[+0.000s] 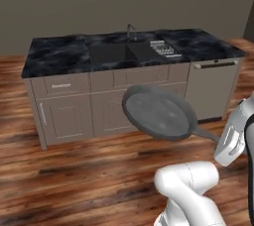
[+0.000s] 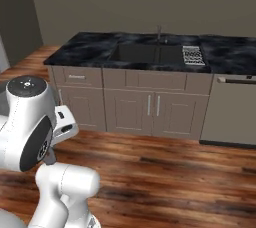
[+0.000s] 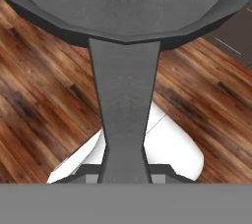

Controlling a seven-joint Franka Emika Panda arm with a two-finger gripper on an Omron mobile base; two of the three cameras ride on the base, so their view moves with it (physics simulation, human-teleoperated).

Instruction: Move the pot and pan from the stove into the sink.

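The dark-grey pan [image 1: 158, 112] hangs in the air over the wooden floor, tilted, in front of the island cabinets. Its long handle [image 1: 206, 133] runs right into my gripper [image 1: 220, 140], which is shut on it. In the hand view the handle [image 3: 124, 115] rises from the bottom edge up to the pan's round body [image 3: 123, 2]; the fingertips show on either side of it. The sink [image 1: 113, 53] [image 2: 145, 53] lies recessed in the black marbled counter [image 1: 54, 54] beyond the pan, with a dark faucet [image 1: 130, 30] behind it. The pot and the stove are out of view.
A wire dish rack [image 1: 165, 49] [image 2: 193, 54] sits just right of the sink. A dishwasher front [image 1: 213, 88] [image 2: 234, 109] stands at the island's right end. Beige cabinet doors [image 2: 150, 107] face me across open wooden floor [image 1: 74, 170].
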